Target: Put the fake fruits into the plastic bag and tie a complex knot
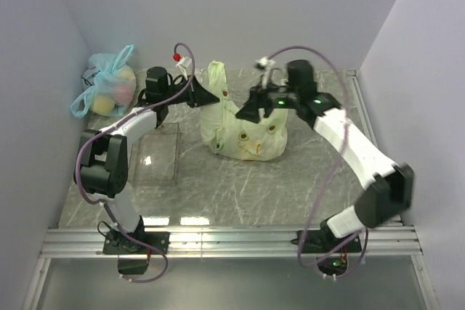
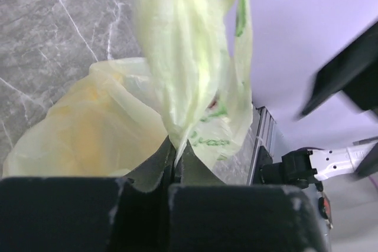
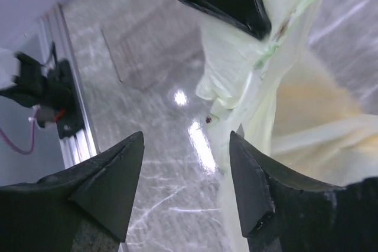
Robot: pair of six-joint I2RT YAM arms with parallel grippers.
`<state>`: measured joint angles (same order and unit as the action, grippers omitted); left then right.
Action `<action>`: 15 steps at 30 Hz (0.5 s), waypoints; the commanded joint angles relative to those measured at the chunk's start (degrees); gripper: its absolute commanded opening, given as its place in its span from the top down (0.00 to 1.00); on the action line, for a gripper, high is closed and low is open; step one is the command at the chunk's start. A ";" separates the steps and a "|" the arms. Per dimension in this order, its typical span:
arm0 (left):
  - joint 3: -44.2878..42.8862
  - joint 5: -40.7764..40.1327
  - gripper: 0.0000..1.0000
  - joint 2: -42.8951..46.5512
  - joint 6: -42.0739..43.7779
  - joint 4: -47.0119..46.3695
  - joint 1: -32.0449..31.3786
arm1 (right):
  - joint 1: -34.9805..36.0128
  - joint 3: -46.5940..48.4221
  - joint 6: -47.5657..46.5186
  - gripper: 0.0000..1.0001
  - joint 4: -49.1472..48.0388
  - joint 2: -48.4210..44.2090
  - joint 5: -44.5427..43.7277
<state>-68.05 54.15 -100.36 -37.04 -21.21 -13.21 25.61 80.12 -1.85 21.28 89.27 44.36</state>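
Note:
The pale green plastic bag (image 1: 251, 139) sits mid-table, bulging. The fake fruits show only as a yellow mass through the plastic in the left wrist view (image 2: 88, 137) and the right wrist view (image 3: 310, 101). My left gripper (image 1: 212, 98) is shut on a bunched handle loop (image 2: 177, 57) and holds it up at the bag's left; its jaws (image 2: 176, 146) pinch the plastic. My right gripper (image 1: 243, 112) hovers over the bag's top, open and empty (image 3: 186, 137). The other twisted handle (image 3: 260, 81) runs just past its right finger.
A light blue knotted bag (image 1: 109, 88) with pale fruits lies in the back left corner. A clear rectangular tray (image 1: 156, 154) stands left of the green bag. Walls close in on the left, back and right. A metal rail (image 1: 232, 241) runs along the near edge.

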 commanded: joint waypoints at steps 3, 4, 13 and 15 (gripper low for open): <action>0.29 0.87 1.00 -0.01 -3.65 -3.74 0.29 | -12.11 -8.45 8.50 0.25 -0.18 -13.85 -1.56; 0.20 1.13 1.00 0.07 -3.92 -4.10 0.29 | -14.33 -9.88 9.40 0.24 -0.01 -14.56 -1.47; -1.64 4.47 1.00 -1.25 -4.28 -4.20 0.29 | -28.50 -20.52 3.08 0.24 0.35 -9.83 8.55; -2.08 4.91 1.00 -1.33 -3.05 -3.14 0.29 | -28.24 -22.63 6.30 0.25 -5.87 -8.60 10.21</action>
<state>-67.85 56.66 -101.75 -41.17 -23.86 -12.93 -2.90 58.37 3.31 21.37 80.99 49.30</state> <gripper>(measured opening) 0.014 0.759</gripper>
